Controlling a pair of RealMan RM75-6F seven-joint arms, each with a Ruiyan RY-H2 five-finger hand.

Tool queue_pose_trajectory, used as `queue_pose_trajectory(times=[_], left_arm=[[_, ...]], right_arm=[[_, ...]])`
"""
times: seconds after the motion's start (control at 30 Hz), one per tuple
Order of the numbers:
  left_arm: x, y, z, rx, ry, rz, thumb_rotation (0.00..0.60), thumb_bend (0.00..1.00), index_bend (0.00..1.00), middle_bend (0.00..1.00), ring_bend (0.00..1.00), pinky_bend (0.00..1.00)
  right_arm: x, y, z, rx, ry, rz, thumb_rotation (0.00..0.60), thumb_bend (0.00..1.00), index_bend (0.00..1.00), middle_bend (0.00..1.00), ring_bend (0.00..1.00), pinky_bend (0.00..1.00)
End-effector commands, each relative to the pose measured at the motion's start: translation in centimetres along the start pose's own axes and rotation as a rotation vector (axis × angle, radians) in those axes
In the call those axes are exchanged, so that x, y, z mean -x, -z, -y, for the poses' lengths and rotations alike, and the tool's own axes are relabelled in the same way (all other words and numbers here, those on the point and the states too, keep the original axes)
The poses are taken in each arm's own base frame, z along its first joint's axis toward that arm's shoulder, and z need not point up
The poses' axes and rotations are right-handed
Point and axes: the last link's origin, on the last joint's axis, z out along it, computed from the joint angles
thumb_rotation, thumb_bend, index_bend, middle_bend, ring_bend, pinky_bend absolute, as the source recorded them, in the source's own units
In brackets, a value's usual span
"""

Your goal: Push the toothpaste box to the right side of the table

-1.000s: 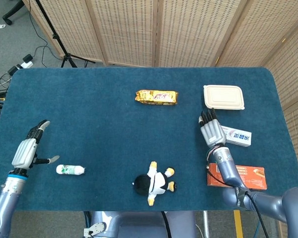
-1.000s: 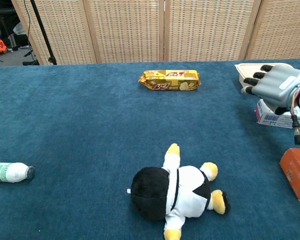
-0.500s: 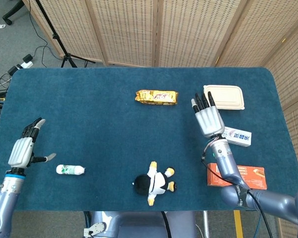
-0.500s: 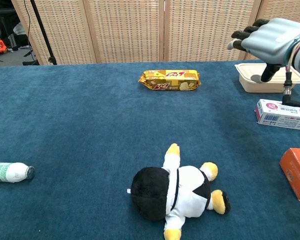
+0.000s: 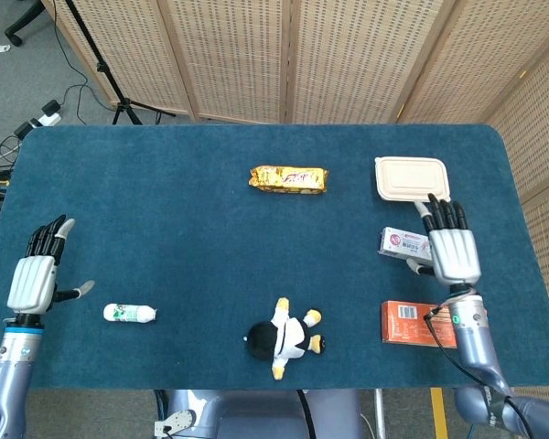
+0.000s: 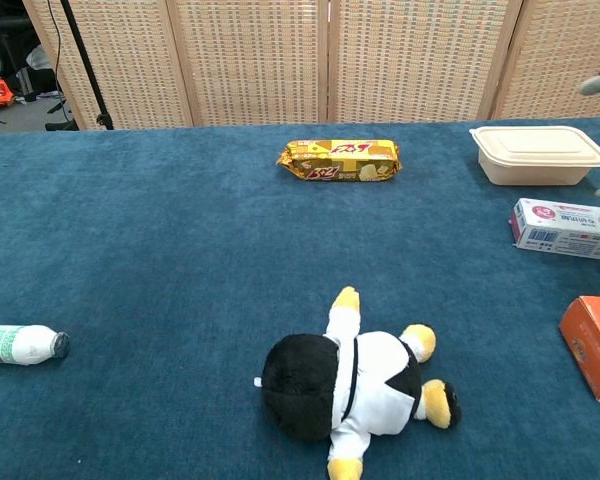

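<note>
Right hand (image 5: 454,254), fingers spread and holding nothing, covers the right end of the toothpaste box (image 5: 403,242) at frame right; left hand (image 5: 32,277) open at lower left

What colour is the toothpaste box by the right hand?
The toothpaste box is white with blue print and a pink-red mark at its end, clearest in the chest view.
</note>
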Motion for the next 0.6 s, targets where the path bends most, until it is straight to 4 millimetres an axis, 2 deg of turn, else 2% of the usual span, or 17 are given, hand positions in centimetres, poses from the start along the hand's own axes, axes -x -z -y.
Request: queue_pose_trajectory(times=[0.03, 0.1, 0.27, 0.43, 0.6], left_arm=[[0.1, 0.9, -0.4, 0.005, -0.019, -0.013, 0.600, 0.00, 0.00, 0.00, 0.00, 0.00], [0.1, 1.7, -0.5, 0.004, -0.026, -0.014, 0.600, 0.00, 0.00, 0.00, 0.00, 0.00], [0.1, 3.1, -0.3, -0.005, -0.028, 0.005, 0.600, 0.00, 0.00, 0.00, 0.00, 0.00], [-0.3, 4.0, 0.0, -0.008, -0.045, -0.001, 0.600, 0.00, 0.00, 0.00, 0.00, 0.00], [-1.1, 4.5, -0.3, 0.009, -0.028, -0.025, 0.600, 0.00, 0.00, 0.00, 0.00, 0.00]], right_arm=[[0.0, 5.0, -5.3, 0.055, -0.100, -0.046, 0.600, 0.00, 0.10, 0.00, 0.00, 0.00], [-0.2, 6.2, -6.4, 0.070, -0.117, -0.056, 0.600, 0.00, 0.10, 0.00, 0.00, 0.00], [-1.0, 8.1, -7.3, 0.074, -0.156, -0.077, 0.600, 0.00, 0.10, 0.00, 0.00, 0.00], [-1.4, 9.6, -7.5, 0.073, -0.178, -0.083, 0.600, 0.00, 0.10, 0.00, 0.00, 0.00], [-0.6, 10.7, -7.6, 0.081, -0.238, -0.059, 0.600, 0.02, 0.10, 0.00, 0.00, 0.00]])
